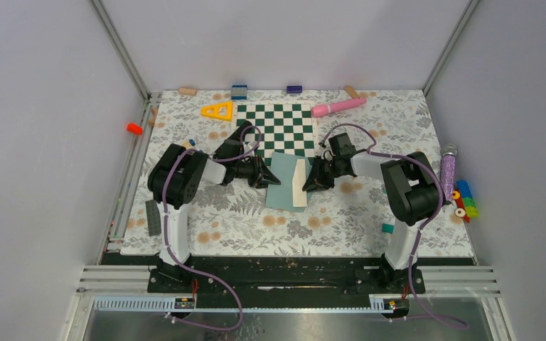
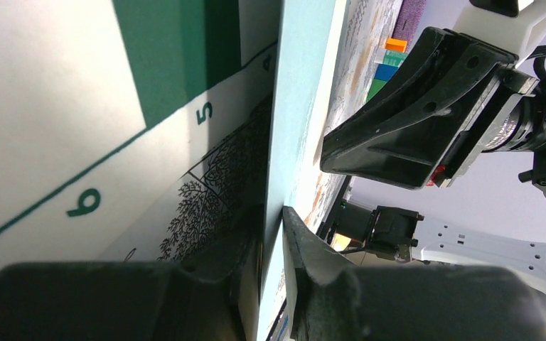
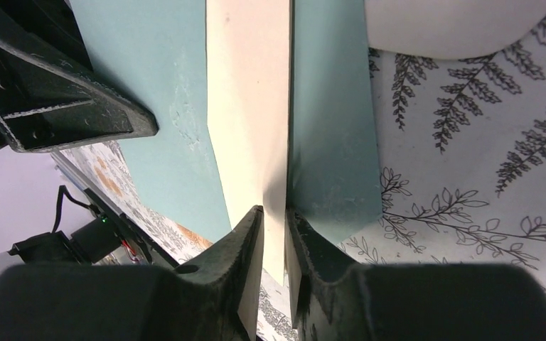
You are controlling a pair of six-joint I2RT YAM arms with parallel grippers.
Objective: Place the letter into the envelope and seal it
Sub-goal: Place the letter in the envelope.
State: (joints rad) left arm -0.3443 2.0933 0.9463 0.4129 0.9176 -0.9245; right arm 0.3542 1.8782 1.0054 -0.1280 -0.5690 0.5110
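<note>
The teal envelope (image 1: 282,186) lies flat on the floral mat just in front of the chessboard. A narrow cream strip of the letter (image 1: 299,181) shows along its right side. In the right wrist view the letter (image 3: 249,106) sits between the envelope body (image 3: 163,92) and a shaded teal flap. My right gripper (image 3: 275,217) is closing on the letter's right edge; it also shows in the top view (image 1: 308,183). My left gripper (image 2: 274,220) is slightly open around the envelope's left edge (image 2: 302,106); it also shows in the top view (image 1: 269,175).
The green-white chessboard (image 1: 276,128) lies behind the envelope. A pink cylinder (image 1: 338,106), a yellow triangle (image 1: 217,111) and small blocks line the back edge. A dark grey baseplate (image 1: 153,217) lies at the left, and a purple cylinder (image 1: 446,170) and coloured pieces (image 1: 463,200) at the right.
</note>
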